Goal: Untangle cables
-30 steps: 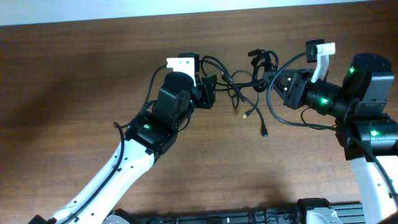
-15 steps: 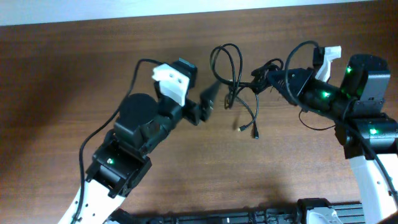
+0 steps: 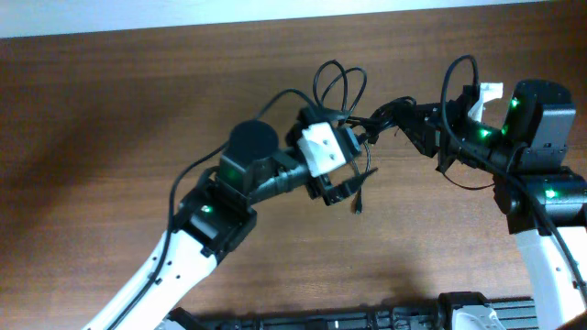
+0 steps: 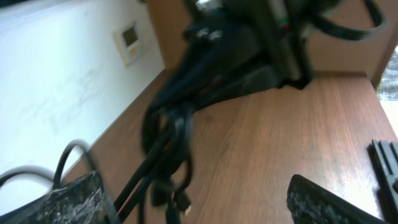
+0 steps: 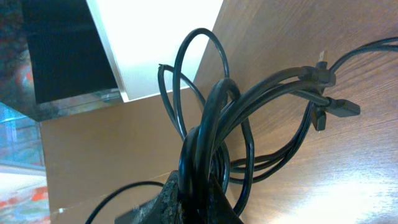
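Starting at our left gripper (image 4: 194,190), we see its fingers spread wide apart and holding nothing, with the cables (image 4: 165,155) hanging just ahead, between them. We judge these cords light, limp and a little springy, best taken on one loose strand near a plug (image 5: 341,107) rather than at the knot. Our right gripper (image 5: 196,202) is clamped on the bundle. Its wrist view shows the overlapping loops, which overhead are partly covered by the left arm (image 3: 248,165).

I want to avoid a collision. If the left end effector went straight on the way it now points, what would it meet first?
The left end effector would probably meet the cables first; they hang from the right end effector straight ahead. Depth is unclear.
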